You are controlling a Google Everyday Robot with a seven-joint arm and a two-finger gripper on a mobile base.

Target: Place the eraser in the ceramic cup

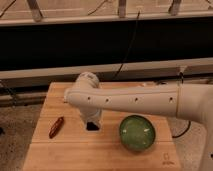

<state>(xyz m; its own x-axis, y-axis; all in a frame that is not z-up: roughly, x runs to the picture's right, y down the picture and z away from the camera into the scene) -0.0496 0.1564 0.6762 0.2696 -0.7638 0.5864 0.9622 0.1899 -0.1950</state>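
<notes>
My gripper (pixel 92 125) hangs down from the white arm (pixel 135 100) over the middle of the wooden table (pixel 45 155), its dark tip well above the surface. It sits between the dark red elongated object (pixel 56 127) and the green bowl (pixel 136 132). The arm reaches in from the right and crosses the back of the table. The ceramic cup is hidden behind the arm. The eraser does not show in this view.
The green bowl stands at the front right of the table, a little right of the gripper. The dark red object lies at the left. A black wall panel and cables run behind the table's far edge.
</notes>
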